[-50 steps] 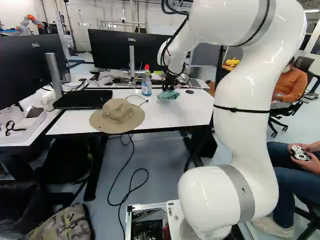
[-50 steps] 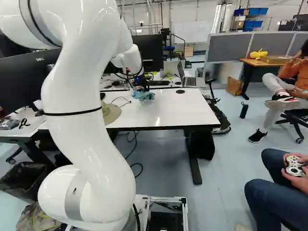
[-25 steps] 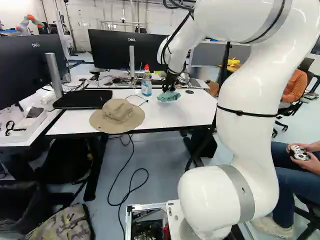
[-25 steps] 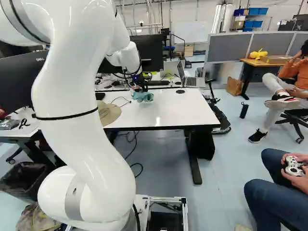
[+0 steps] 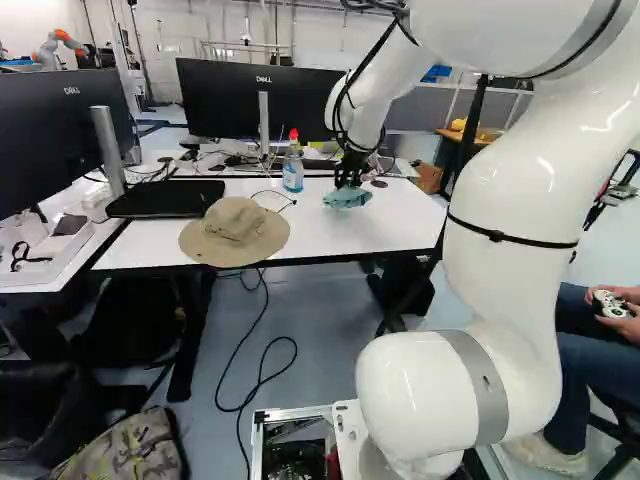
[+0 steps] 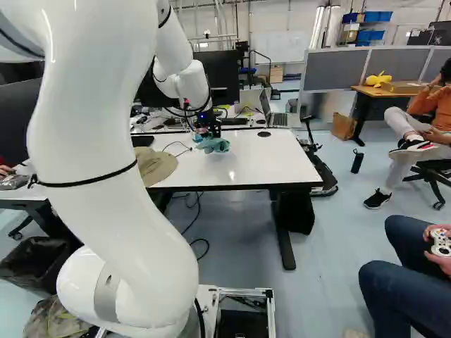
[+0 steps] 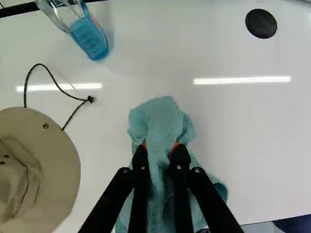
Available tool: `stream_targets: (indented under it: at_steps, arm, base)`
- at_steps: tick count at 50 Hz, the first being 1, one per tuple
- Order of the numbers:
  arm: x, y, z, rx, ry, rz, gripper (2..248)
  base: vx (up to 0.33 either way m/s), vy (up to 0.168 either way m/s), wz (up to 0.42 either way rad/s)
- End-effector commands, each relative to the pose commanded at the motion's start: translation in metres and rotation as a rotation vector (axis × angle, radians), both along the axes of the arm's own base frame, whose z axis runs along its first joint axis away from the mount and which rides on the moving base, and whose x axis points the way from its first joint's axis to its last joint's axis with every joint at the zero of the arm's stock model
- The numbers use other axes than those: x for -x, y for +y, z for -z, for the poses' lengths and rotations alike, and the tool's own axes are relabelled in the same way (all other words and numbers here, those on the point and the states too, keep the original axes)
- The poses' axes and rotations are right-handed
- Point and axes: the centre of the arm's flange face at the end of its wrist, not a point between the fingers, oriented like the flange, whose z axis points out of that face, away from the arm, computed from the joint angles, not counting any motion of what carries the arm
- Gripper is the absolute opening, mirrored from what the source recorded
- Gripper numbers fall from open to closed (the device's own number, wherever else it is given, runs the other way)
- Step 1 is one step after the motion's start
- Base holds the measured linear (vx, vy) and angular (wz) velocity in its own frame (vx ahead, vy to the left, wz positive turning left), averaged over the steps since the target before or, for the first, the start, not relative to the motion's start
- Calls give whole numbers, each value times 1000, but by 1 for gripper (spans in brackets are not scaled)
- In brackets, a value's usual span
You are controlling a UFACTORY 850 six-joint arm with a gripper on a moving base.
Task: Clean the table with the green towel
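Between the fingers (image 5: 349, 178), the towel (image 7: 160, 118) half-hides orange pads (image 7: 175, 145).

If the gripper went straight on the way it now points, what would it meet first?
The gripper points down, so past the green towel it grips, it would most likely meet the white table first. How much room is left beneath the towel, if any, is unclear.

Wide-brimmed tan fabric hat (image 7: 53, 160): cropped by the wrist view's edge. Clear plastic bottle of blue liquid (image 7: 90, 38): top likewise cut off. Orange finger pads (image 7: 175, 145): mostly hidden by folded blue-green cloth towel (image 7: 159, 119).
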Motion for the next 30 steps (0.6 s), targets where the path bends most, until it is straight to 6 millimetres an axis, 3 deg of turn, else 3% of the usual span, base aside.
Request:
stream_targets:
  at_steps: [30]
  arm:
    - [22, -53, -3, 5, -61, 102, 52]
  base:
    - [0, 0, 0]
